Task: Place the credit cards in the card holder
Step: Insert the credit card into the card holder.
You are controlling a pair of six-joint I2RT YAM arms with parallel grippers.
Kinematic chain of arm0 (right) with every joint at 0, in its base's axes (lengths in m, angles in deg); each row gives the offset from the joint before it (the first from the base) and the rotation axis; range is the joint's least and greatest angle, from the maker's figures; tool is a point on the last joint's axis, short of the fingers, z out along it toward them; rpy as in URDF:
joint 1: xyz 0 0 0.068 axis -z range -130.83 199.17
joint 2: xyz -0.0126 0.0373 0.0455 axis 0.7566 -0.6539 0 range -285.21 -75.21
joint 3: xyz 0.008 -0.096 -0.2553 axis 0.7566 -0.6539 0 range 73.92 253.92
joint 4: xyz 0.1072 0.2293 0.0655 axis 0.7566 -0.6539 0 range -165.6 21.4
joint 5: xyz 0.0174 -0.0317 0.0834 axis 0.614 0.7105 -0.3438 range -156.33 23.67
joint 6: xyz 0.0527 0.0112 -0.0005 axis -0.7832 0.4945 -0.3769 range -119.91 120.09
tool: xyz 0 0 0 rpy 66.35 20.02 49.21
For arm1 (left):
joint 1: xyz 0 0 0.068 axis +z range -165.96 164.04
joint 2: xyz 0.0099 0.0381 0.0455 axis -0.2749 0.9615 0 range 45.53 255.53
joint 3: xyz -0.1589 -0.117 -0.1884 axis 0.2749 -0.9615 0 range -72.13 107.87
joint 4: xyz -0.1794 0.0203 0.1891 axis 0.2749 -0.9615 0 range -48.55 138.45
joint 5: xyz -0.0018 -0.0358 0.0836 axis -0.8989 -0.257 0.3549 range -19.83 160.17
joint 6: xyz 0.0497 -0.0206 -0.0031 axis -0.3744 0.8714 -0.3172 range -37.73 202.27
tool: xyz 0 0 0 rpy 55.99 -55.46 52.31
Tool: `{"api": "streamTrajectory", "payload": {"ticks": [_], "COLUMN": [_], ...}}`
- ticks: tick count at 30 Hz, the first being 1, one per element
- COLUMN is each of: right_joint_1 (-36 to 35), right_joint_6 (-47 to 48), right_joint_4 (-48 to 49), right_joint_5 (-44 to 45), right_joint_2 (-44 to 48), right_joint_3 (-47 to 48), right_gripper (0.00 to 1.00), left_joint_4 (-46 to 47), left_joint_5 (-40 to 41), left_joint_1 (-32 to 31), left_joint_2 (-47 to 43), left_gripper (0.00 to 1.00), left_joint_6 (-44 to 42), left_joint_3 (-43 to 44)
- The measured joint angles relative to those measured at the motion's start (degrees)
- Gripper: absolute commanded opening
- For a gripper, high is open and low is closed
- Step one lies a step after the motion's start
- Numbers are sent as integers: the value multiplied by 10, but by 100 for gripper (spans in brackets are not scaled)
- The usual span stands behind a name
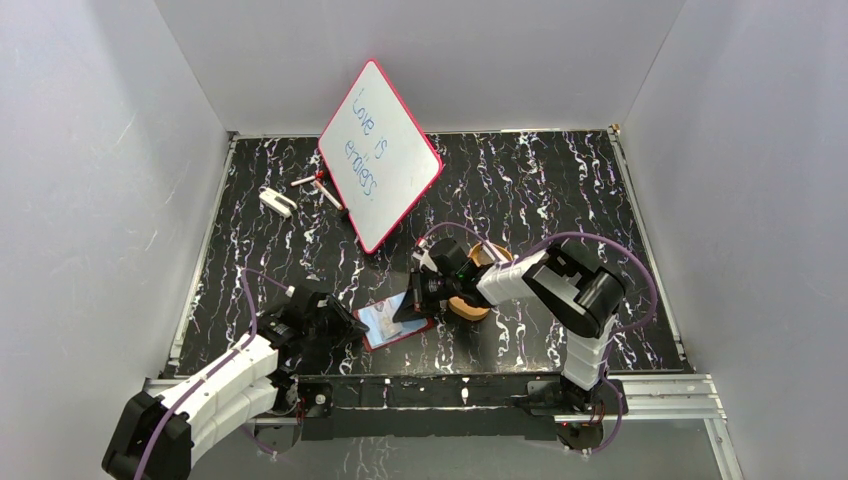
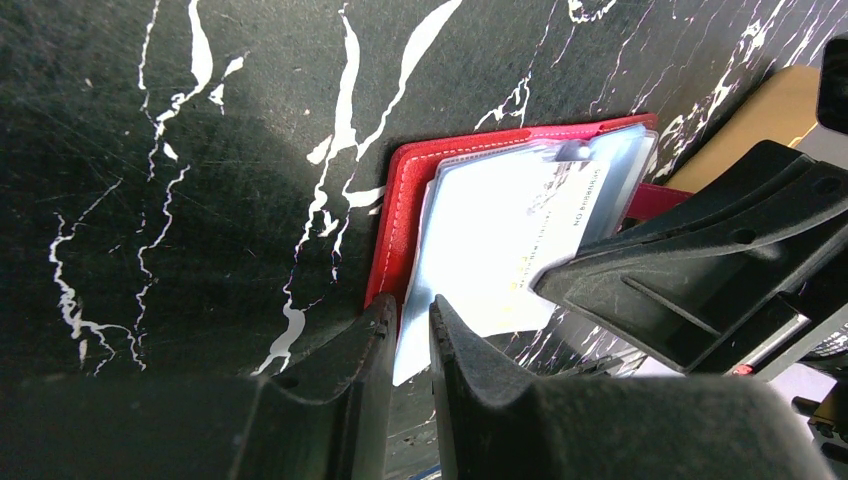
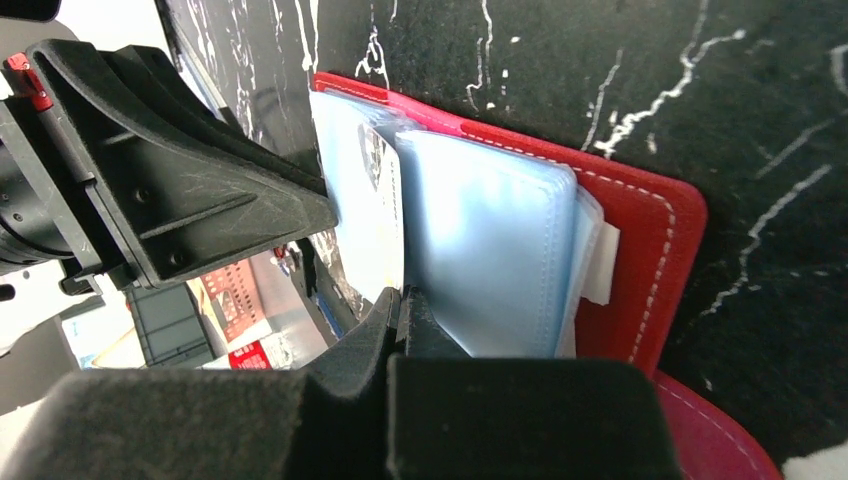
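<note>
Red stitched card holder [image 1: 392, 325] lies open at the front edge of the marbled desk [image 1: 560, 190]. Wrist views alone reveal a pale printed card [image 3: 378, 215] among glossy sleeves [image 3: 490, 250]; left jaws pinch a sleeve corner, right jaws are closed at the card's edge.

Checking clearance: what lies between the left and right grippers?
The small dark red leather folding card holder, lying open; the top view shows it.

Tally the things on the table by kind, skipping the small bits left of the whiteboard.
whiteboard: 1
wallet: 1
tray: 1
card that shows at the wallet: 1
Total: 4
</note>
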Motion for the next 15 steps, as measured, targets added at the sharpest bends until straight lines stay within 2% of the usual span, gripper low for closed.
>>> {"api": "streamTrajectory", "payload": {"ticks": [4, 10, 15], "right_joint_1": [-3, -7, -12], "right_joint_6": [0, 20, 43], "right_joint_4": [2, -34, -83], "right_joint_5": [-7, -1, 24], "right_joint_2": [-5, -6, 3], "right_joint_3": [7, 25, 40], "right_gripper": [0, 21, 31], "left_joint_4": [0, 0, -1], "left_joint_5": [0, 0, 0], "left_joint_1": [0, 0, 0], "left_joint_2": [0, 0, -2], "left_gripper": [19, 21, 23], "left_joint_6": [0, 0, 0], "left_joint_3": [0, 0, 0]}}
